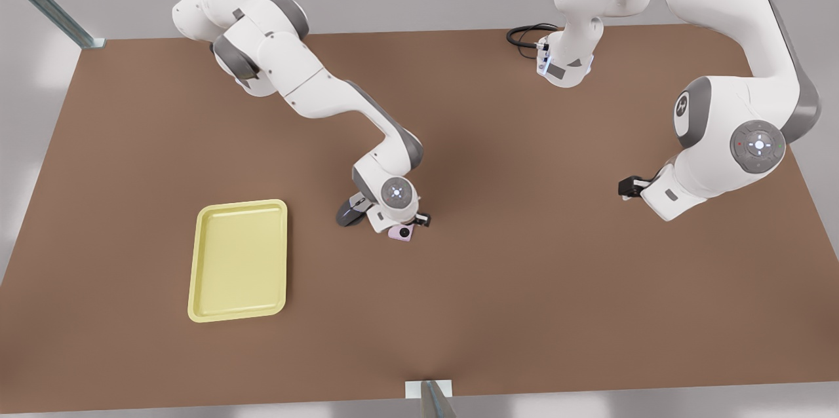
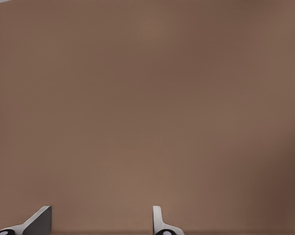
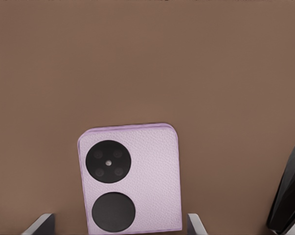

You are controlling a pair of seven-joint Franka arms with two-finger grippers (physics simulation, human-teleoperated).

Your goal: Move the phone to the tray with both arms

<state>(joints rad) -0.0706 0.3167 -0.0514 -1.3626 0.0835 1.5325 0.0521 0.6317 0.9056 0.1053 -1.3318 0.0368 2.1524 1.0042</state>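
Observation:
The pale pink-lilac phone (image 1: 401,233) lies flat on the brown table, its two black circles facing up. In the right wrist view the phone (image 3: 130,178) sits between my right gripper's open fingertips (image 3: 40,223), which straddle its lower end. My right gripper (image 1: 397,227) hangs low over it, on the arm reaching in from the front view's upper left. The pale yellow tray (image 1: 239,259) rests to the front view's left of the phone, with nothing in it. My left gripper (image 1: 629,187) waits at the front view's right, open (image 2: 98,221) above bare table.
A grey computer mouse (image 1: 351,211) lies right beside the phone, on the tray side; its dark edge (image 3: 289,196) shows in the right wrist view. A black cable (image 1: 524,35) loops at the table's far edge. A metal post (image 1: 432,398) stands at the near edge.

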